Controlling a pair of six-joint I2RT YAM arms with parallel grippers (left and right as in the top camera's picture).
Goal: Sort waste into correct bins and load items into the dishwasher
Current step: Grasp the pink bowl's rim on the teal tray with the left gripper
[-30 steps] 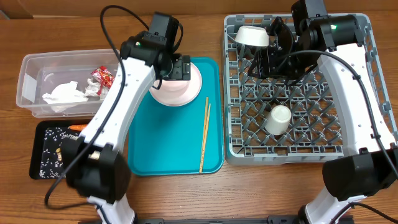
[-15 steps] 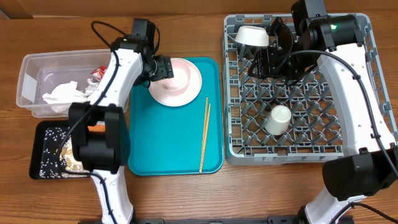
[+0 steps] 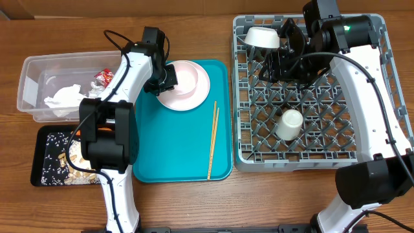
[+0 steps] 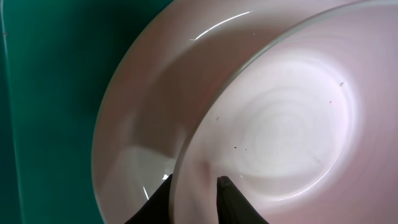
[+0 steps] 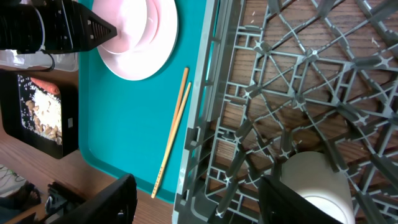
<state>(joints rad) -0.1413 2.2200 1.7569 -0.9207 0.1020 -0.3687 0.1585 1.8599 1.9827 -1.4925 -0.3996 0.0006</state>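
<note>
We see the left claw (image 4: 194, 182) closing on the rim of a small pale-pink bowl (image 4: 286, 118): one finger (image 4: 231, 200) inside the rim, the other outside, only the bowl's wall between them. The bowl sits on a round pale-pink plate (image 4: 140, 106) directly under the claw, at the far end of a large teal plastic tray (image 4: 43, 93). The white-and-black left arm (image 3: 129, 77) climbs from the near edge of the wooden bench (image 3: 187, 204) along the tray's left side, folds at a black joint beyond the plate, and turns its wrist back down onto the bowl. Right of the claw, a pair of thin light wooden chopsticks (image 3: 213, 139) lies lengthwise on the tray. Left of it, a clear plastic rectangular tub (image 3: 26, 68) holds a crumpled white tissue (image 3: 65, 98) and a crumpled red-and-silver wrapper (image 3: 105, 80); the wrapper's print is too small for us to read. Nearer the bench edge on that side, a shallow black rectangular tray (image 3: 36, 175) carries white rice grains (image 3: 55, 139).

Farther right, the right claw (image 5: 196, 186) hangs open above the large square grey plastic dish rack (image 3: 240, 103), fingers spread wide with nothing between them. The right arm (image 3: 369, 90) runs up the rack's right side and bends back left over the far rows. A small white bowl (image 3: 261, 37) lies just left of this claw, and a small white cup (image 3: 290, 124) rests among the pegs on its near side.
</note>
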